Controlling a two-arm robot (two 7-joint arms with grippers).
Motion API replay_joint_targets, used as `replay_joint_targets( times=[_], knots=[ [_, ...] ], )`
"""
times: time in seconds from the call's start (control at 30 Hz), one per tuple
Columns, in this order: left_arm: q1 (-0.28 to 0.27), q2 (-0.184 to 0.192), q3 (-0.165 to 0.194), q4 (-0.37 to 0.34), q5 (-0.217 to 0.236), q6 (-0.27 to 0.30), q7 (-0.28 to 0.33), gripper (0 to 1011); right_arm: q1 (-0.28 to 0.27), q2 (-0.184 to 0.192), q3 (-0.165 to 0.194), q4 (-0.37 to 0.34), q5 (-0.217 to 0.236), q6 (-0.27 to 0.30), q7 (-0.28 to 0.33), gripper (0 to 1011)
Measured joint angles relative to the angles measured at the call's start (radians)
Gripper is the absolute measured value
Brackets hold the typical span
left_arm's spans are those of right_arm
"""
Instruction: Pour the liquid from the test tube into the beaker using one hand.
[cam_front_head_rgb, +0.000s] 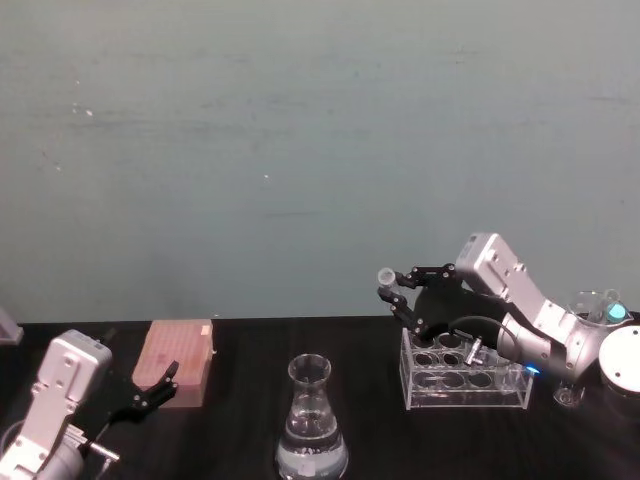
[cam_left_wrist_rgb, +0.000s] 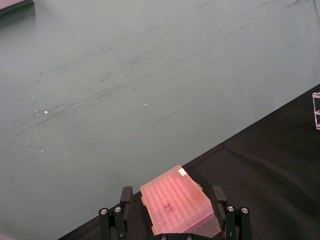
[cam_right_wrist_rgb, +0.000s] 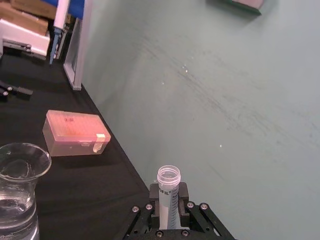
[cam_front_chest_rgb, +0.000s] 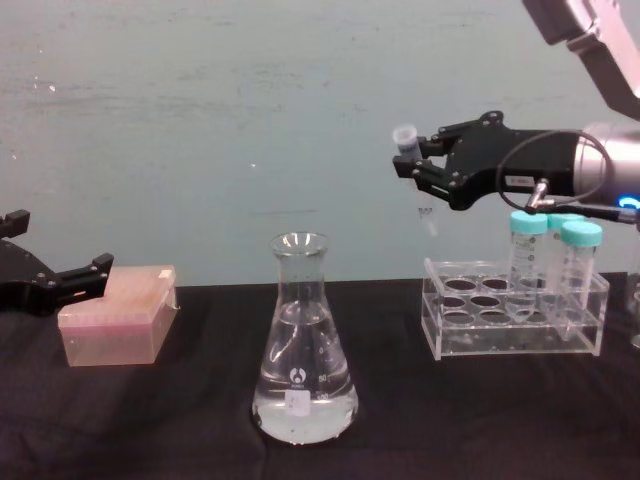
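My right gripper (cam_front_chest_rgb: 413, 162) is shut on the test tube (cam_front_chest_rgb: 405, 137), a slim clear tube with a whitish rim, and holds it nearly upright in the air above the left end of the tube rack (cam_front_chest_rgb: 515, 335). The same tube (cam_right_wrist_rgb: 168, 186) stands between the pads in the right wrist view, and in the head view the gripper (cam_front_head_rgb: 391, 286) is up and to the right of the beaker (cam_front_head_rgb: 311, 420). The beaker (cam_front_chest_rgb: 303, 340) stands on the black table at centre, with clear liquid (cam_front_chest_rgb: 303, 412) in its base. Whether the tube holds liquid I cannot tell. My left gripper (cam_front_head_rgb: 158, 388) rests open at the far left.
A pink lidded box (cam_front_chest_rgb: 115, 322) lies on the table at the left, just beyond the left gripper (cam_left_wrist_rgb: 171, 196). Three wider tubes with turquoise caps (cam_front_chest_rgb: 528, 225) stand in the rack's right end. A teal wall rises close behind the table.
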Motion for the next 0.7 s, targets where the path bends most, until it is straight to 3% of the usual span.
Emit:
replay_joint_targets(
  times=[0.7],
  knots=[
    [0.000, 0.000, 0.000, 0.000, 0.000, 0.000, 0.000, 1000, -0.020, 0.018, -0.083, -0.106, -0.226, -0.085, -0.109, 208]
  ],
)
